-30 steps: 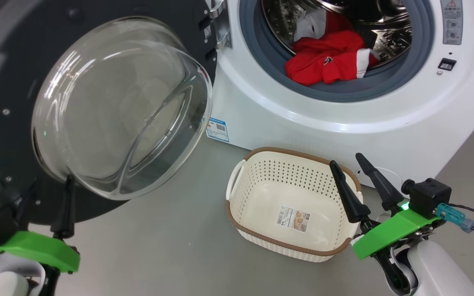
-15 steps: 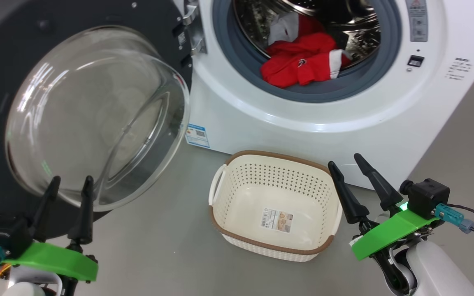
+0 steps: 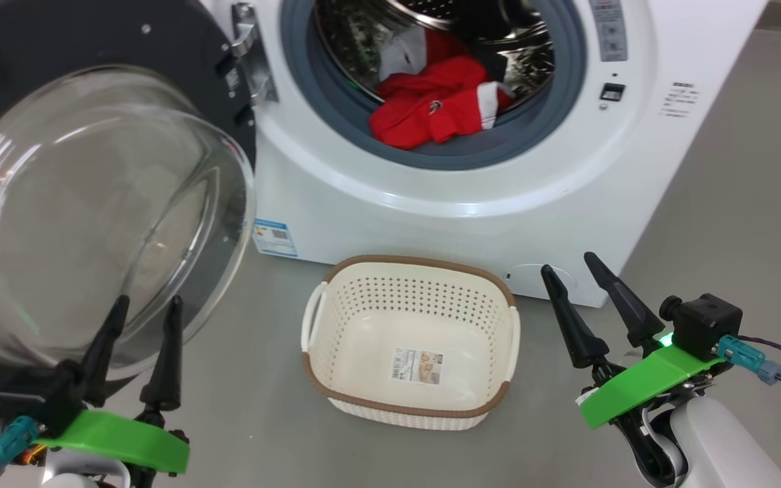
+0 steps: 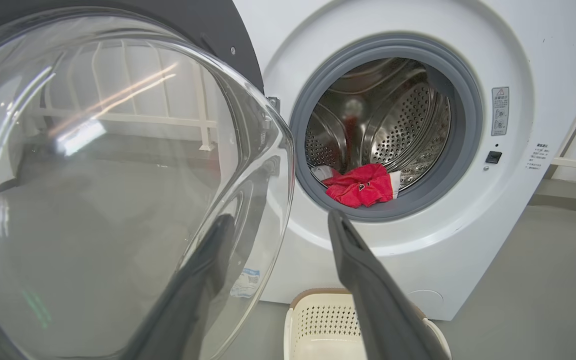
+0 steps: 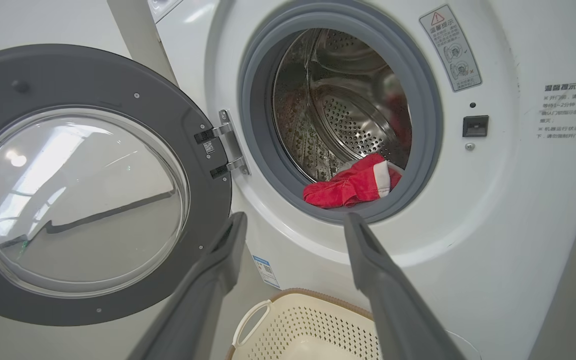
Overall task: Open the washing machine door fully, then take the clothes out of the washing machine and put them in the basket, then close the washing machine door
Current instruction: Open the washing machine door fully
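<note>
Clothes (image 3: 431, 112): heaped red on the drum's front lip, inside the washing machine (image 3: 431, 203).
Handling: I judge them soft, light and floppy; I'd pinch the top fold.
Door (image 3: 92, 37): swung out to my left.
Left gripper (image 3: 148, 299): fingers spread wide, holding nothing, near the glass bowl (image 3: 78, 217).
Right gripper (image 3: 568, 261): fingers spread wide, holding nothing, beside the basket (image 3: 417, 261).

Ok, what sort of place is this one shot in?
Probably a laundry area, perhaps a test room rather than a home. A white front-loading washing machine stands on a bare grey floor with its door open, red clothes lie inside, and a basket waits in front.
</note>
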